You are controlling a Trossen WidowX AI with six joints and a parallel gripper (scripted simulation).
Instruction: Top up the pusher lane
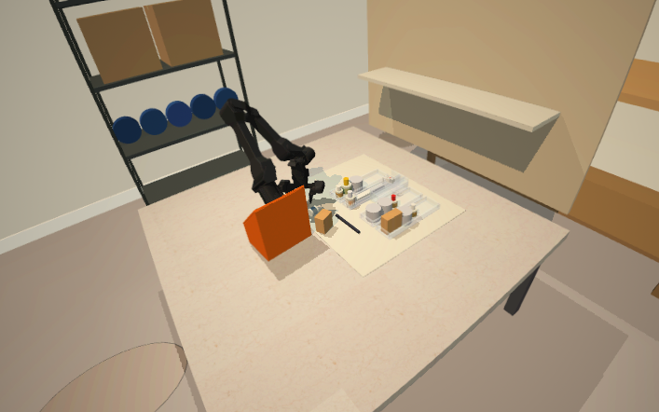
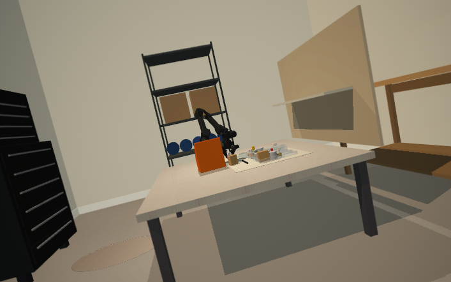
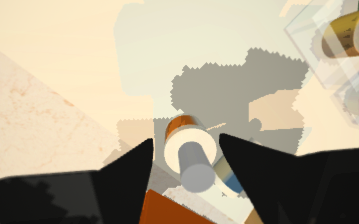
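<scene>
Ahead of my gripper (image 1: 305,192) (image 2: 231,151) (image 3: 186,141), the trays (image 1: 426,207) (image 2: 291,152) hold bottles in rows. My fingers stand part spread, gripping nothing, straddling the orange-labelled, grey-capped jar (image 3: 190,150), probably to pinch it clear of the blue-labelled one (image 3: 230,176).

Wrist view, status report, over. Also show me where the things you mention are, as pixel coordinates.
Gripper (image 1: 303,193) (image 2: 229,150) (image 3: 186,140) partly open, fingers apart either side of the orange-banded jar (image 3: 190,150), no grip seen. Blue-banded jar (image 3: 230,176) close beside, near one finger; possible snag.

Top and exterior: both off one table (image 1: 250,317) (image 2: 255,182) side, top higher and nearer. Wrist: close, looking down.
</scene>
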